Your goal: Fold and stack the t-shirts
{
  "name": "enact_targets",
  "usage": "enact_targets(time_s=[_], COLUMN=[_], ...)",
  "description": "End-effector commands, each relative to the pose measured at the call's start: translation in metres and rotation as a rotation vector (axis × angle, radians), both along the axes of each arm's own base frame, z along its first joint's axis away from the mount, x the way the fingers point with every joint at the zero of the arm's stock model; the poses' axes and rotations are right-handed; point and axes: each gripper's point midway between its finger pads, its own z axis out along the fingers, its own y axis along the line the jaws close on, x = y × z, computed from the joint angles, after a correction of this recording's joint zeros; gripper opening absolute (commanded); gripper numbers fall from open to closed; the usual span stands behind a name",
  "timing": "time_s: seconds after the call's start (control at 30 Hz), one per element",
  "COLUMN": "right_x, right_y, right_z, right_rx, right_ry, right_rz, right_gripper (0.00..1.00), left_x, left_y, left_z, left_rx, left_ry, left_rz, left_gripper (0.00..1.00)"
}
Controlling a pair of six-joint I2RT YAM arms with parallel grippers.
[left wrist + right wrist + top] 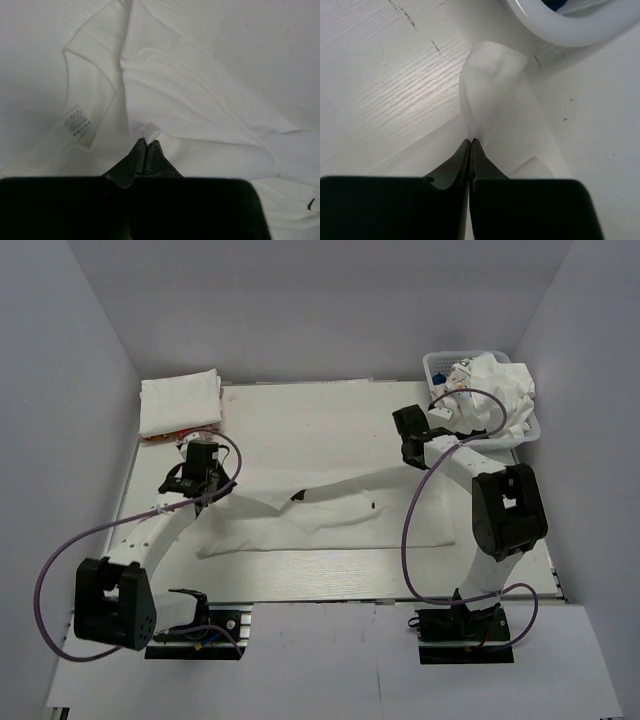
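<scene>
White t-shirt [340,522], stretched between left claw [146,145] and right claw [471,142], both pinching it

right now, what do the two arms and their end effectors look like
The left arm and right arm share white links and chunky black joint housings, each trailed by a looping purple cable. The left end effector and right end effector are black, with two fingers tapering to thin tips.

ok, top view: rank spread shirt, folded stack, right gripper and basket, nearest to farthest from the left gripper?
1. spread white t-shirt: mid-table, pinched in the left gripper's jaws.
2. folded stack: far-left corner.
3. right gripper: across the table, right side, holding the same shirt.
4. basket: far-right corner.
</scene>
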Motion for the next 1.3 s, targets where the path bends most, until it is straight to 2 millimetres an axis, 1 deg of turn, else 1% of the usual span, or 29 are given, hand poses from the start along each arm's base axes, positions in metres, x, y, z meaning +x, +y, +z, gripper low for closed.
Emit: enact_targets(time_s=[0.0, 0.07, 0.17, 0.23, 0.33, 0.37, 0.43, 0.47, 0.5, 0.53, 0.57, 0.6, 0.63, 0.77, 0.8, 0.83, 0.87, 0.9, 0.93, 0.97, 1.0, 1.03, 1.07, 1.1, 1.13, 1.17, 1.2, 1.23, 1.27], right_x=[-0.003, -0.011, -0.017, -0.018, -0.027, -0.031, -0.04, -0.045, -0.051, -0.054, -0.056, -0.059, -0.061, -0.063, -0.064, -0.058, -0.058, -0.056, -0.044, -0.04, -0.037, -0.032, -0.029, -0.033, -0.027, -0.029, -0.028, -0.032, -0.036], right_y=[-0.01, -0.014, -0.015, -0.011, -0.01, -0.011, -0.017, -0.018, -0.022, -0.023, -0.024, -0.024, -0.027, -0.027, -0.027, -0.024, -0.024, -0.019, -0.008, -0.006, 0.008, 0.018, 0.03, 0.031, 0.033, 0.036, 0.039, 0.04, 0.046], right_z=[0.023, 0.022, 0.019, 0.017, 0.003, -0.002, -0.01, -0.013, -0.016, -0.017, -0.014, -0.014, -0.012, 0.014, 0.018, 0.03, 0.031, 0.033, 0.039, 0.039, 0.036, 0.023, 0.016, 0.006, -0.011, -0.019, -0.023, -0.039, -0.045], right_rx=[-0.005, -0.012, -0.004, 0.018, 0.03, 0.026, 0.028, 0.024, 0.018, 0.022, 0.023, 0.026, 0.018, 0.028, 0.029, 0.059, 0.042, 0.054, 0.076, 0.074, 0.109, 0.135, 0.186, 0.199, 0.196, 0.206, 0.219, 0.223, 0.267], right_ry=[-0.085, -0.082, -0.088, -0.09, -0.051, -0.037, -0.013, -0.003, 0.014, 0.018, 0.012, 0.02, 0.025, -0.02, -0.028, -0.078, -0.071, -0.074, -0.123, -0.126, -0.116, -0.117, -0.107, -0.068, -0.018, 0.012, 0.018, 0.052, 0.069], right_rz=[-0.035, -0.041, -0.033, -0.022, -0.023, -0.028, -0.059, -0.064, -0.076, -0.089, -0.093, -0.1, -0.11, -0.11, -0.103, -0.09, -0.056, -0.022, 0.049, 0.094, 0.187, 0.222, 0.268, 0.249, 0.239, 0.248, 0.248, 0.251, 0.258], right_gripper=[0.0, 0.0, 0.0, 0.0, 0.0, 0.0, 0.01, 0.05, 0.14, 0.25, 0.54, 0.61, 0.65, 0.75, 0.81, 0.85, 0.85, 0.9, 0.9, 0.9, 0.9, 0.9, 0.9, 0.9, 0.9, 0.9, 0.9, 0.9, 0.9], left_x=[-0.026, -0.037, -0.056, -0.069, -0.086, -0.094, -0.106, -0.117, -0.121, -0.127, -0.13, -0.133, -0.132, -0.1, -0.093, -0.083, -0.069, -0.061, -0.051, -0.043, -0.029, -0.021, -0.015, -0.001, 0.003, 0.008, 0.019, 0.024, 0.029], left_y=[-0.002, -0.004, -0.009, -0.018, -0.022, -0.03, -0.035, -0.04, -0.04, -0.041, -0.04, -0.037, -0.037, -0.037, -0.038, -0.038, -0.041, -0.042, -0.046, -0.047, -0.053, -0.058, -0.062, -0.066, -0.071, -0.077, -0.079, -0.08, -0.081], left_z=[0.009, 0.018, 0.017, 0.005, -0.016, -0.023, -0.031, -0.037, -0.04, -0.038, -0.037, -0.037, -0.034, 0.0, 0.002, 0.007, 0.015, 0.017, 0.009, 0.006, 0.008, 0.005, -0.022, -0.022, -0.032, -0.04, -0.056, -0.064, -0.069], left_rx=[-0.077, -0.111, -0.147, -0.187, -0.209, -0.234, -0.265, -0.293, -0.292, -0.307, -0.307, -0.297, -0.299, -0.29, -0.285, -0.28, -0.286, -0.277, -0.283, -0.275, -0.29, -0.303, -0.297, -0.307, -0.321, -0.337, -0.327, -0.325, -0.324], left_ry=[-0.014, -0.042, -0.042, -0.013, 0.053, 0.083, 0.126, 0.158, 0.164, 0.166, 0.167, 0.168, 0.155, 0.008, -0.002, -0.025, -0.071, -0.087, -0.056, -0.055, -0.085, -0.076, -0.005, -0.022, 0.011, 0.038, 0.079, 0.099, 0.114], left_rz=[0.044, 0.049, 0.014, -0.026, -0.05, -0.083, -0.096, -0.119, -0.118, -0.117, -0.117, -0.108, -0.111, -0.106, -0.114, -0.108, -0.114, -0.127, -0.133, -0.14, -0.157, -0.17, -0.18, -0.19, -0.203, -0.217, -0.217, -0.213, -0.211], left_gripper=[0.0, 0.0, 0.0, 0.0, 0.0, 0.0, 0.03, 0.08, 0.18, 0.36, 0.95, 1.0, 1.0, 1.0, 1.0, 1.0, 1.0, 1.0, 1.0, 1.0, 1.0, 1.0, 1.0, 1.0, 1.0, 1.0, 1.0, 1.0, 1.0])
